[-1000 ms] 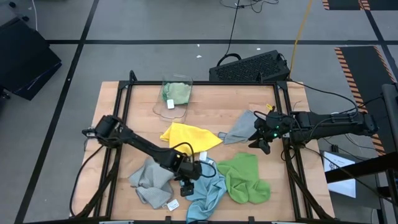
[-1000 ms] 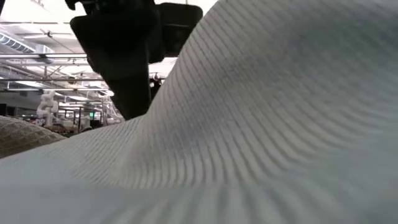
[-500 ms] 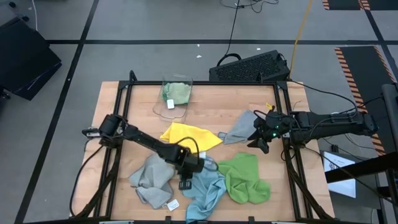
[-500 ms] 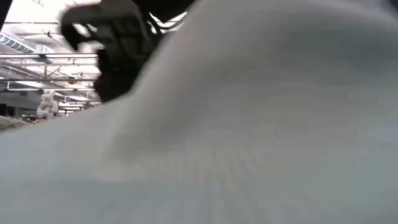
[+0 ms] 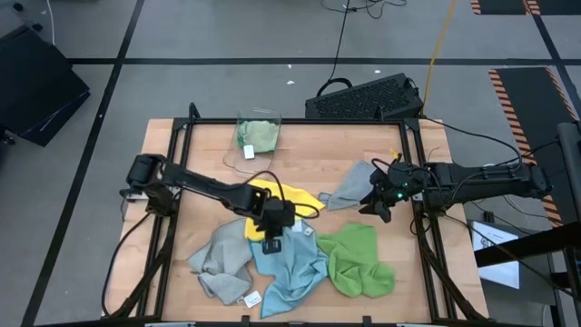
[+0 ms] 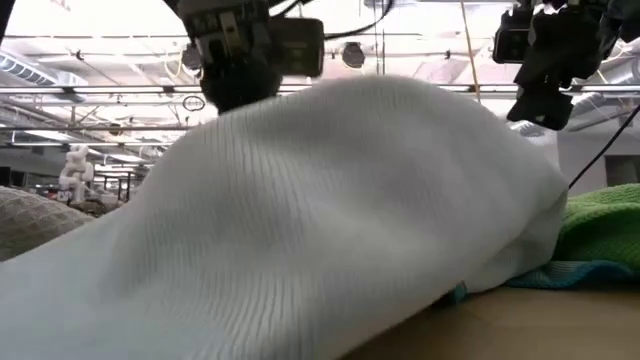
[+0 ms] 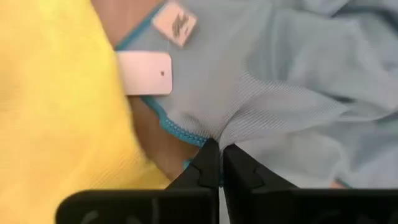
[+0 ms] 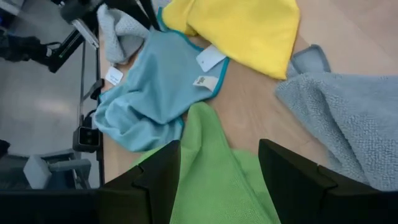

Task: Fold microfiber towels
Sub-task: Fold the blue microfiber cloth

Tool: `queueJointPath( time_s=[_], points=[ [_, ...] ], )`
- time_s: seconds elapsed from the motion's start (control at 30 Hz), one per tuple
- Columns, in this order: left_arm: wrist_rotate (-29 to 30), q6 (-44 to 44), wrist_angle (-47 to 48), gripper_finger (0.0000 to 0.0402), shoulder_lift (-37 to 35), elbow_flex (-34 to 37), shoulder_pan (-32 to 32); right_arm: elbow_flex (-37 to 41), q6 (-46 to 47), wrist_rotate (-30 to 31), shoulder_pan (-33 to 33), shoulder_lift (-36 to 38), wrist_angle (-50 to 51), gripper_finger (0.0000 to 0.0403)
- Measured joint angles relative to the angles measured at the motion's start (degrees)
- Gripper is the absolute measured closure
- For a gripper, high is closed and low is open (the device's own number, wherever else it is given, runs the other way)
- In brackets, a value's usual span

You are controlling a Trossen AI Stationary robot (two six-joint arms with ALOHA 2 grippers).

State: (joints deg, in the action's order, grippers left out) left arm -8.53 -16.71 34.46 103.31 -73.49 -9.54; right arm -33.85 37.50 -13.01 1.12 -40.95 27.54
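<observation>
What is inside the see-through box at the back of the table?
A pale green towel sits bunched inside the clear bin, with a white tag showing. Whatever lies under the towel is covered.

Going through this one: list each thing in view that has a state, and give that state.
left gripper: shut on the light blue towel's edge.
right gripper: open, holding nothing, beside the grey towel at the right.
light blue towel: crumpled, pinched at one edge, tags showing.
yellow towel: spread loosely, unfolded.
bright green towel: rumpled, unfolded.
grey towel at the right: bunched, unfolded.
grey towel at the left: crumpled, unfolded.
pale green towel: bunched inside the clear bin.
</observation>
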Motion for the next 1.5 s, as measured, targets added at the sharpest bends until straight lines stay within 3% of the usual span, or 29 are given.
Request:
queueJointPath(
  time_s=[0.27, 0.5, 0.6, 0.7, 0.97, 1.07, 1.27, 1.4, 1.5],
  points=[
    [4.42, 0.61, 6.07, 0.0398, -7.04, 0.0, 0.62, 0.0, 1.57, 4.34, 0.16, -0.45, -7.47, 0.0194],
    [2.6, 0.62, 5.95, 0.0398, -10.86, -0.07, 0.46, -0.02, 9.0, 3.92, 1.26, -4.51, -18.32, 0.0194],
    [-1.83, -0.88, 6.55, 0.0398, -10.67, -0.04, -0.01, -0.02, 13.36, 2.49, 2.12, -8.19, -20.7, 0.0194],
    [-1.44, -1.79, 5.55, 0.0398, -10.7, -0.7, -1.31, -0.02, 13.72, -2.74, 2.67, -12.71, -24.35, 0.019],
    [-0.42, -3.52, 6.71, 0.0396, -9.7, 0.37, -4.63, -0.02, 1.98, -9.66, 2.71, -26.81, -41.04, 0.0117],
    [-0.38, -5.43, 8.55, 0.0394, -9.64, 0.87, -6.05, -0.09, 2.41, -10.13, 2.79, -33.3, -46.24, 0.0105],
    [-0.47, -11.15, 8.03, 0.0395, -8.81, 2.49, -9.77, -3.87, 8.56, -10.31, 2.95, -44.85, -47.53, 0.0111],
    [-0.45, -16.88, 8.02, 0.0367, -8.27, 4.86, -12.41, -7.89, 9.73, -12.53, 2.93, -49.79, -47.41, 0.0111],
    [-0.95, -20.73, 7.99, 0.0324, -8.33, 5.46, -13.22, -8.7, 9.77, -14.56, 2.95, -51.12, -47.35, 0.0112]
  ],
)
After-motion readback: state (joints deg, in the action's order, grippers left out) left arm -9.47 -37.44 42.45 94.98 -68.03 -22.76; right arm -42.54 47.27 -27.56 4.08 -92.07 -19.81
